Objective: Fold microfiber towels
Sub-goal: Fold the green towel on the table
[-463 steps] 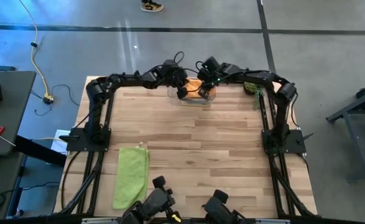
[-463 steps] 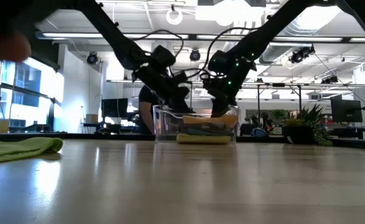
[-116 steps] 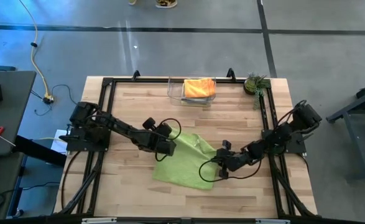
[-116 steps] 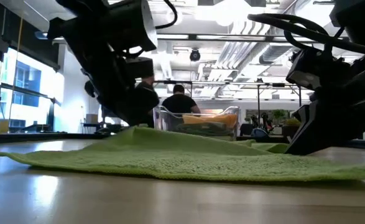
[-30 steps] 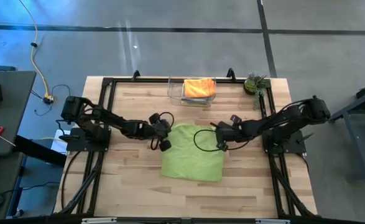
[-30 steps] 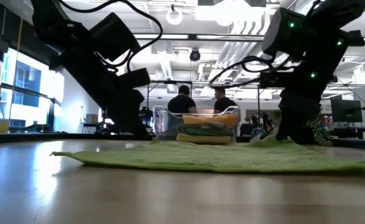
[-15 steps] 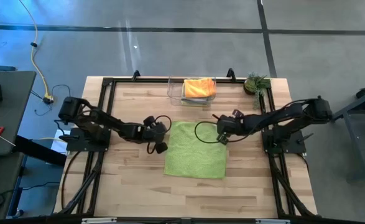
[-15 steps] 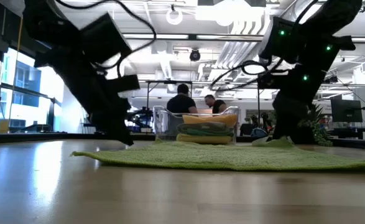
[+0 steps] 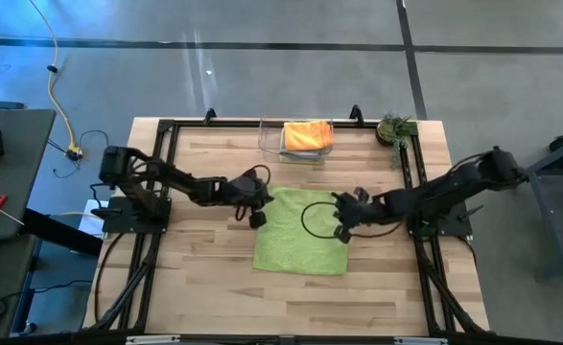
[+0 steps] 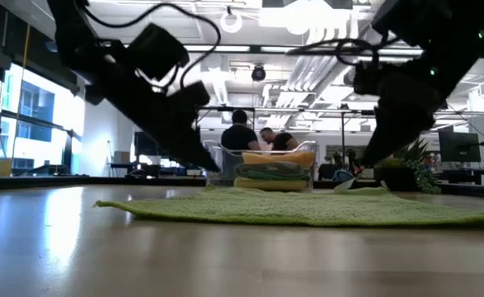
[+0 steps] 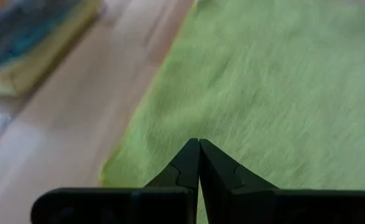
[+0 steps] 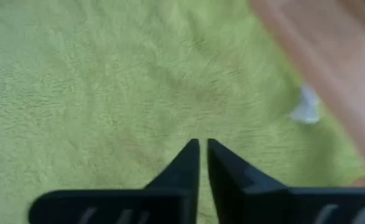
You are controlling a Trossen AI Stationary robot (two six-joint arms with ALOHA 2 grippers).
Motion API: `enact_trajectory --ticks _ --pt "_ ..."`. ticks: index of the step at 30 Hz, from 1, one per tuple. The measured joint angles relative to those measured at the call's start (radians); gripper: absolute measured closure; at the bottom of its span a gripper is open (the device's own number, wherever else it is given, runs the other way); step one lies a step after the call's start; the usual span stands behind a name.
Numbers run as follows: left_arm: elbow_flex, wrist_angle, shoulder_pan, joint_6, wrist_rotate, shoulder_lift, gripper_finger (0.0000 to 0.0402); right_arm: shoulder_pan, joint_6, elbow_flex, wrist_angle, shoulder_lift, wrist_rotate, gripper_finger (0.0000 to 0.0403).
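Note:
A lime green towel (image 9: 300, 235) lies spread flat on the wooden table, seen edge-on in the low view (image 10: 307, 206). My left gripper (image 9: 258, 216) is shut and hovers at the towel's far left corner, its tips (image 11: 199, 143) just over the cloth (image 11: 263, 81). My right gripper (image 9: 342, 233) hangs over the towel's right edge. Its fingers (image 12: 203, 144) are all but shut, with a thin slit and nothing between them. A white tag (image 12: 305, 109) shows at the cloth's edge. Orange (image 9: 307, 134), teal and yellow towels sit stacked in the clear bin (image 10: 262, 169).
The clear bin (image 9: 283, 151) stands at the middle of the table's far edge. A small potted plant (image 9: 391, 129) sits at the far right corner. Black frame rails run along the table's left and right sides. Bare wood lies near the front edge. People stand beyond the table.
The right gripper has come up off the towel's far right corner and moved toward the near edge along the right side. The left gripper has swung out to the left, then back and up to the far left corner. The towel now lies flat, shifted slightly right.

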Motion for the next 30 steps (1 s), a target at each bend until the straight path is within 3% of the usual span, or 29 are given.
enact_trajectory --ticks 2,7,13,21,25,30 --pt "-0.001 -0.011 0.012 0.021 0.008 0.030 0.0402 0.024 0.035 -0.011 0.044 0.048 0.000 0.0394" --pt "-0.001 -0.012 0.003 0.039 0.005 0.096 0.0402 0.062 0.077 -0.011 0.095 0.172 -0.035 0.0375" --pt "0.001 -0.064 -0.048 0.005 -0.052 0.083 0.0402 0.090 0.053 0.015 0.120 0.229 -0.066 0.0393" --pt "-0.003 -0.284 -0.089 -0.119 -0.071 -0.063 0.0401 0.094 0.058 0.027 0.097 0.139 -0.127 0.0384" --pt "-0.002 -0.336 -0.048 -0.155 -0.066 -0.147 0.0388 0.057 0.087 0.028 0.015 0.056 -0.159 0.0353" --pt "-0.019 -0.400 0.052 -0.212 0.027 -0.243 0.0344 0.001 0.166 -0.056 0.009 -0.028 -0.141 0.0315"
